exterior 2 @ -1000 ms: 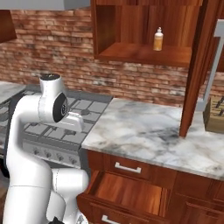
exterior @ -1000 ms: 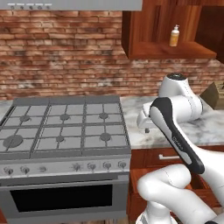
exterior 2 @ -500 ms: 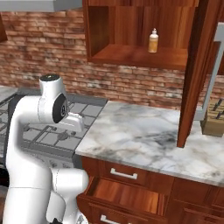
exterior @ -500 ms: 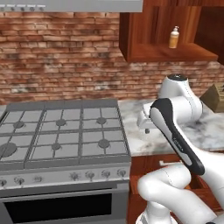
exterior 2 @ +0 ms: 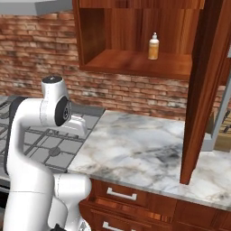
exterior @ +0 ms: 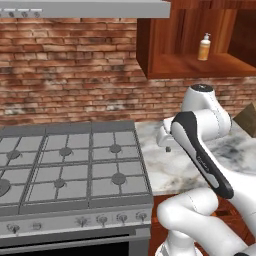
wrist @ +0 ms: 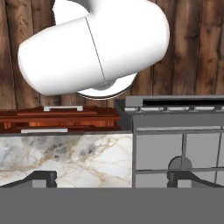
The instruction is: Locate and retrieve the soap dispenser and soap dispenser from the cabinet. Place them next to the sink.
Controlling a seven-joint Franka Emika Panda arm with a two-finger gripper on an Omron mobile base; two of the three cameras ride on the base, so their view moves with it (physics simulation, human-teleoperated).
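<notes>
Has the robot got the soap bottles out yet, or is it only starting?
Only starting. Nothing looks done: the orange soap dispenser stands on the shelf of the open wooden cabinet, untouched. The claw is open and empty, pointing down over the marble counter beside the stove. Left: reach up, grab each bottle and put it by the sink.

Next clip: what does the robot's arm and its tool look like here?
A glossy white arm of rounded, tube-like segments, with a black band along one link and dark grey caps at the joints. The tool ends in two small dark fingertips. No cables or markings are legible.
</notes>
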